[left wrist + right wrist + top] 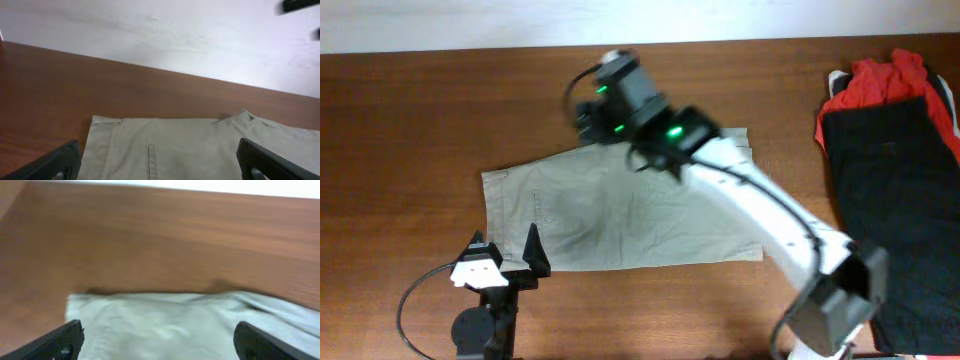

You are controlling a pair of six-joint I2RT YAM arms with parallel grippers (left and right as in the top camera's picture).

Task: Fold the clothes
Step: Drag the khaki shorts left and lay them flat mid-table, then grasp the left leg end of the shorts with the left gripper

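On a brown wood table (420, 120), centre frame: khaki shorts (620, 210) lie spread flat, waistband (492, 205) to the left and leg hems to the right, as two robot arms set up for a fold.

The right arm reaches from its base at near right across the cloth to the far edge. Its wrist cam shows the right gripper (157, 330) with jaws spread wide and nothing between them, moving high above the shorts' far long edge, w/ bare wood beyond. The left gripper (505, 240) sits at the near-left corner by the waistband, fingers likewise apart and empty. Its own cam looks over the waistband twd the far wall.

A black garment (890, 190) and a red-orange garment (880, 80) wait in a heap at the far-right end of the table, well apart from the shorts, untouched by either arm.

Step in hand, by the look of it: approach before a grasp on the shorts. No cloth is pinched yet. The leg hems at far right seem stacked in layers, so one lengthwise fold may already be in, but that can't be told for sure.

Next move prob. calls for each gripper to drop onto its edge, close on all layers at once, then lift and carry the cloth across w/o dragging the rest out of square. The other two garments are left to do.
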